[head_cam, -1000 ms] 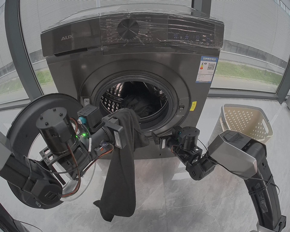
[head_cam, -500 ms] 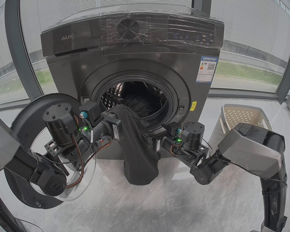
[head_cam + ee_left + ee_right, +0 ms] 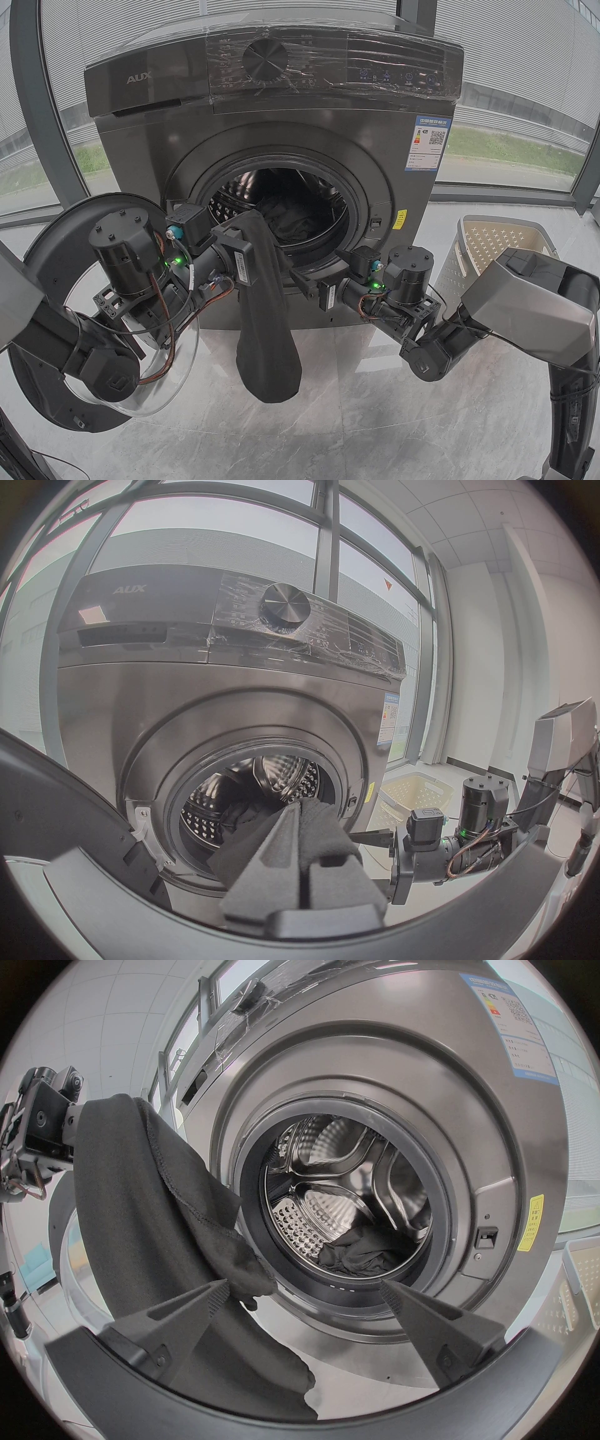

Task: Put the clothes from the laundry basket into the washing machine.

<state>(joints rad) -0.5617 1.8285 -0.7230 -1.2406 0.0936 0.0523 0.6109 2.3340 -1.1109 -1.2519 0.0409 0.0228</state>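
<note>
Floor (image 3: 375,425) under hanging garment (image 3: 265,337) (door (image 3: 50,250) open)

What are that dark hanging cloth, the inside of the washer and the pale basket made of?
The dark cloth: soft matte knit fabric, probably; it drapes limply and shows a stitched hem. The drum: shiny metal, likely stainless steel, reflective with punched holes. The basket: rigid cream plastic, apparently, with moulded perforations.

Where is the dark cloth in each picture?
Head view: cloth hangs in the middle, below and just left of the drum.
Left wrist view: cloth is pinched in that arm's shut jaws, before the drum.
Right wrist view: cloth hangs beside the drum, beyond the open jaws.
Shared landmark: the drum.
</note>
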